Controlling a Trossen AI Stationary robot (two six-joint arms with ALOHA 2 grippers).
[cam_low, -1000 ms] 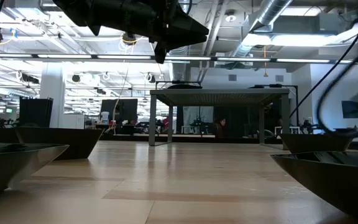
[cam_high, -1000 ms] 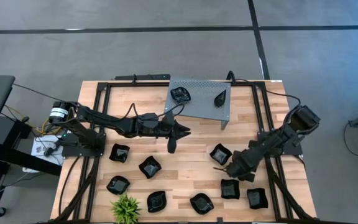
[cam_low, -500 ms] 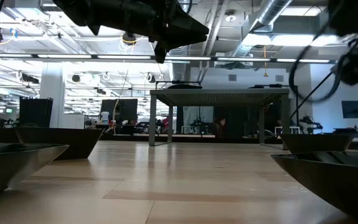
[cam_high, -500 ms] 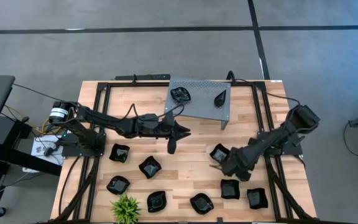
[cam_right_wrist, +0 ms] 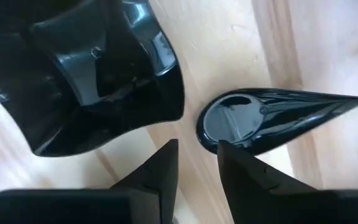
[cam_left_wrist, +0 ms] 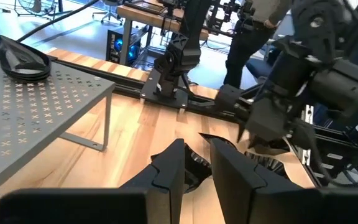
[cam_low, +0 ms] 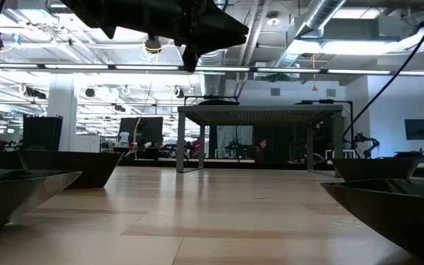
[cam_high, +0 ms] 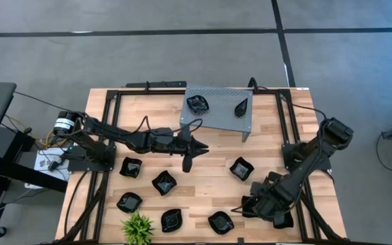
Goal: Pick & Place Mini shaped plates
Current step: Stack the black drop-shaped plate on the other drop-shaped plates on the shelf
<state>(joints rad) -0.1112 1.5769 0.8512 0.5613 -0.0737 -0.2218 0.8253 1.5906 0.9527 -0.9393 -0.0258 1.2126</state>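
Right wrist view: the right gripper (cam_right_wrist: 197,163), fingers narrowly parted and holding nothing, hovers beside a teardrop plate (cam_right_wrist: 272,119) lying flat, its tip pointing away from a wavy-edged plate (cam_right_wrist: 92,68).

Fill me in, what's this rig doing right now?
Sorting mini shaped plates onto the grey shelf, where two already sit. The right gripper is low at the table's front right, jaws narrowly parted beside a teardrop plate and a wavy-edged one, gripping nothing. The left gripper hovers mid-table in front of the shelf, empty.
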